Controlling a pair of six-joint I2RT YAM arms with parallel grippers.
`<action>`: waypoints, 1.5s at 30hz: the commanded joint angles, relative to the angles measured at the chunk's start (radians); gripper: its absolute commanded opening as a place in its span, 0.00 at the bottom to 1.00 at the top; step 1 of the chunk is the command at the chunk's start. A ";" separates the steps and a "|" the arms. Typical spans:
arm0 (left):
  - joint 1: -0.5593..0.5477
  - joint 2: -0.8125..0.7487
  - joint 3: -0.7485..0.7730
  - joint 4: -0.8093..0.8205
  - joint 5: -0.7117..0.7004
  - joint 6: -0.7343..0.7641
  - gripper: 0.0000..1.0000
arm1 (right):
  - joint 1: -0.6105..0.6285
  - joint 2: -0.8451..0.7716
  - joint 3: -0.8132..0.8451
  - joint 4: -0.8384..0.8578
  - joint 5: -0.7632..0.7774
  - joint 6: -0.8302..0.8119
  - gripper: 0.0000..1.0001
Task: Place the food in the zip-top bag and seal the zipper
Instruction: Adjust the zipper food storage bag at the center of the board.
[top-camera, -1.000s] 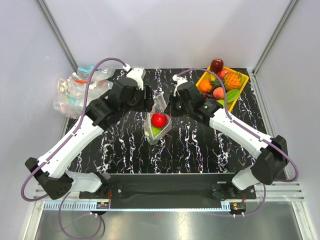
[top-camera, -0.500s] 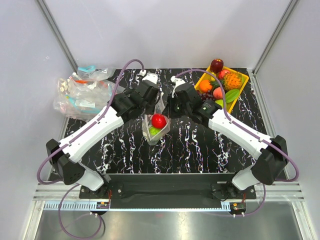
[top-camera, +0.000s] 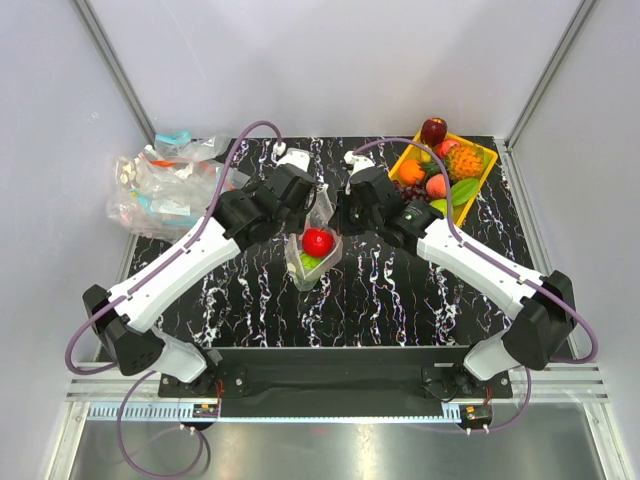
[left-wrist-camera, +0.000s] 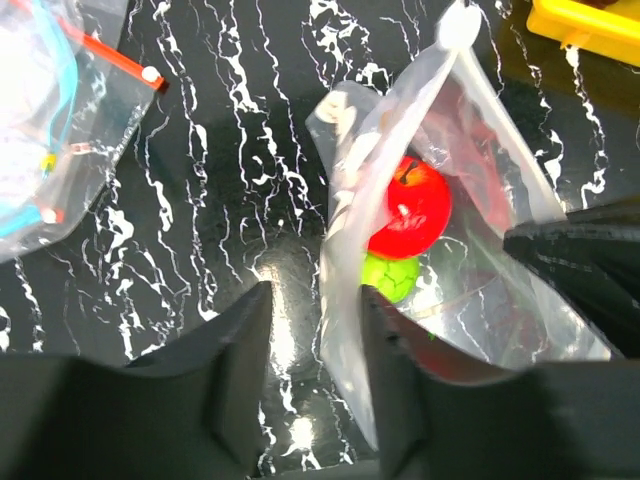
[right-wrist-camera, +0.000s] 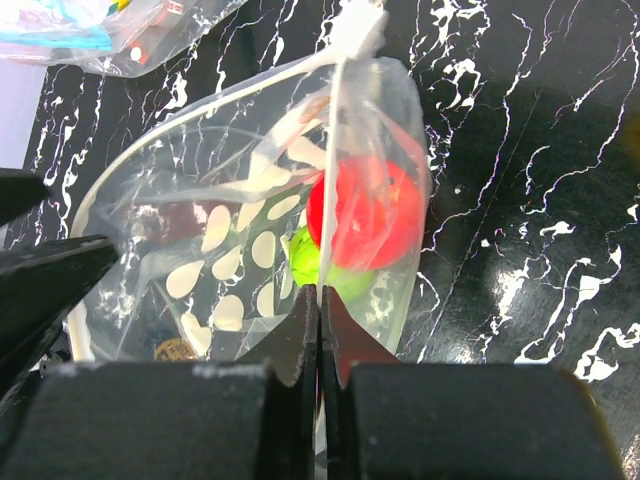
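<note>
The zip-top bag (top-camera: 312, 252) stands mid-table with its mouth held apart, and white ovals show on one wall in the right wrist view. Inside lie a red round fruit (top-camera: 318, 241) (left-wrist-camera: 408, 207) (right-wrist-camera: 362, 215) and a small bumpy green one (left-wrist-camera: 390, 277) (right-wrist-camera: 305, 262). The pale zipper (right-wrist-camera: 290, 70) runs along the mouth rim. My right gripper (right-wrist-camera: 319, 292) (top-camera: 338, 210) is shut on the bag's right edge. My left gripper (left-wrist-camera: 315, 300) (top-camera: 305, 205) is open, with the bag's left wall between its jaws, against the right finger (left-wrist-camera: 400, 370).
More toy fruits fill the yellow tray (top-camera: 481, 180) (left-wrist-camera: 585, 25) at the back right. A heap of other clear bags (top-camera: 160, 185) (left-wrist-camera: 60, 120) with blue and orange strips lies at the back left, beside the left arm.
The left arm has lowered and turned its gripper at the bag's left edge, and its jaws have narrowed. The right gripper has kept its pinch and place.
</note>
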 joint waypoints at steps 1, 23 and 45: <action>-0.005 -0.045 0.000 0.008 0.007 -0.001 0.48 | 0.009 -0.020 0.023 0.034 0.018 0.015 0.00; -0.004 -0.062 -0.013 0.031 0.038 0.031 0.33 | 0.009 -0.053 0.011 0.039 0.014 -0.009 0.00; 0.028 -0.057 -0.050 0.121 0.053 0.044 0.00 | -0.005 -0.082 0.005 0.013 0.082 -0.038 0.64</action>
